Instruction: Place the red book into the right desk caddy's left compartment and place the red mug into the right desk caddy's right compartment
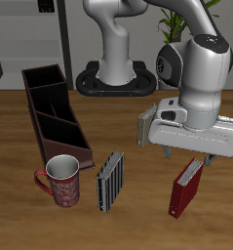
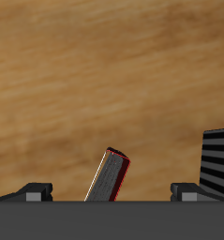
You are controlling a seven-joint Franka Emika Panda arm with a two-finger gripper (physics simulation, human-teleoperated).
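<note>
Dark maroon walls mark the right desk caddy [image 1: 55,112], running from the upper left of the exterior view down toward the centre left; every section looks unfilled, so neither placement is done. Its largest end section, the right compartment [image 1: 45,80], seems to be the one nearest the camera. Just below the caddy's near end, at lower left, the red mug [image 1: 62,181] stands upright on the worktop [image 1: 137,225], handle pointing toward the frame's left edge. Right of it, at lower centre, a grey-striped book [image 1: 109,181] stands on edge. Further right, at lower right, the red book [image 1: 185,187] stands tilted on the wood, well apart from the caddy. The end effector [image 1: 193,159] hangs directly above it, fingers spread; in the wrist view the book [image 2: 108,175] rises between the two finger tips without touching either. That alignment suggests a descent to pinch the book across its thin covers comes next.
</note>
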